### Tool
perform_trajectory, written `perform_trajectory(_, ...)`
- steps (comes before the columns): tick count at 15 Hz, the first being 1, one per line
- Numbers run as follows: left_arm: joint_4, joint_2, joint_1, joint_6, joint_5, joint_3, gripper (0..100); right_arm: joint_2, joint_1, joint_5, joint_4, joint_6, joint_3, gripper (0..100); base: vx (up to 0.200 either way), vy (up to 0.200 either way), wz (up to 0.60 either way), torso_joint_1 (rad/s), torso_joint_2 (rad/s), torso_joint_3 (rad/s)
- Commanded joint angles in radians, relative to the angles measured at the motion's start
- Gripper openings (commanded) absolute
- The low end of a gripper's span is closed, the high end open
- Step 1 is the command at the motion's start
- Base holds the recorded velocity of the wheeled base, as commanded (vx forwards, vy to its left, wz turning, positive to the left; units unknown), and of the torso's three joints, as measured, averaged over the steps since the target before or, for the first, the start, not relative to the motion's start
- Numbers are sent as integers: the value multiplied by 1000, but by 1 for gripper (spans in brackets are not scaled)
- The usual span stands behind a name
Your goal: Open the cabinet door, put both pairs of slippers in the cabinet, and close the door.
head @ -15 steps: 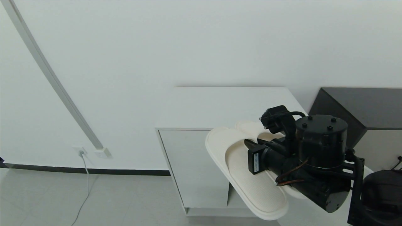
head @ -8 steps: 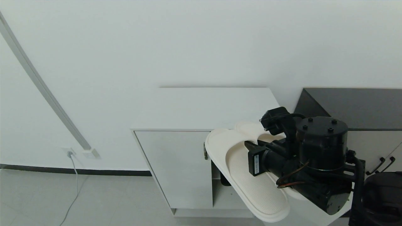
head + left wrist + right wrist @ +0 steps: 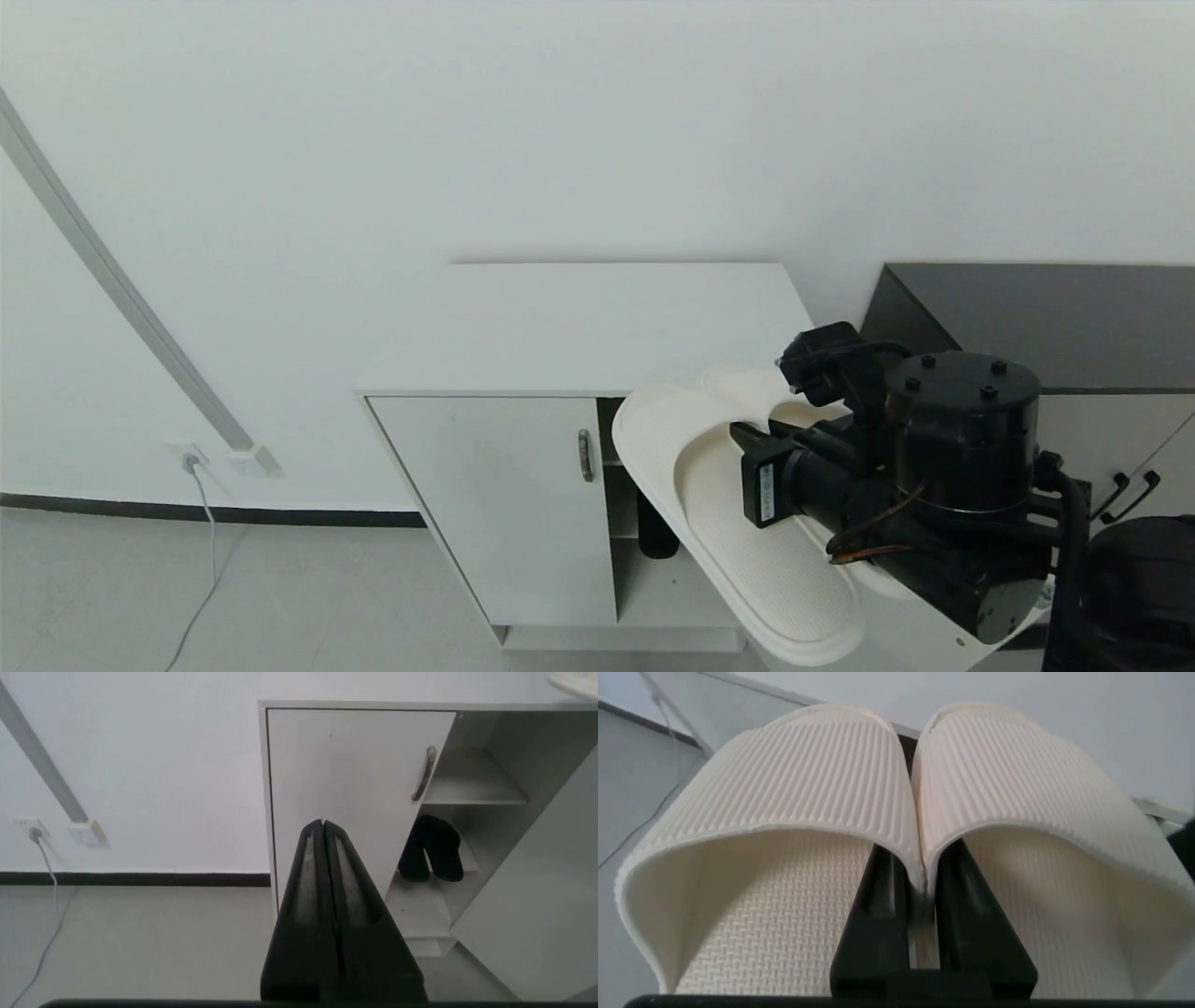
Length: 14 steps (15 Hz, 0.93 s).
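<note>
My right gripper (image 3: 752, 432) is shut on a pair of cream slippers (image 3: 747, 560), held in the air in front of the white cabinet (image 3: 579, 327). Its fingers (image 3: 878, 905) pinch the inner strap edges of the cream slippers (image 3: 813, 784) together. The cabinet's left door (image 3: 495, 504) is closed, with a metal handle (image 3: 584, 455). The right half stands open, and a pair of black slippers (image 3: 658, 527) sits on a lower shelf. My left gripper (image 3: 322, 831) is shut and empty, facing the cabinet's closed door (image 3: 355, 793); the black slippers (image 3: 432, 849) lie on the shelf beyond.
The opened right door (image 3: 551, 887) swings out toward me. A dark cabinet (image 3: 1027, 317) with black handles (image 3: 1130, 495) stands right of the white one. A wall socket with a cable (image 3: 191, 459) is at the left, above bare grey floor (image 3: 233, 597).
The head view has shifted, so the cabinet sits farther left in the picture and its open half with the black slippers shows. The right arm still holds the cream slippers the same way.
</note>
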Motion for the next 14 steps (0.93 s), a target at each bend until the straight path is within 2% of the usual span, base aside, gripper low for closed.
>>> perform_trajectory(1, 0, 0, 0, 0, 0, 0, 0, -1, -2, -1, -19, -7, 19, 0, 0, 0, 0, 0, 0, 0)
perform_trajectory(14, 0, 0, 0, -2, 0, 0, 0, -18, 29, 9, -76, -56, 85, 0, 0, 0, 0, -9, 19, 10)
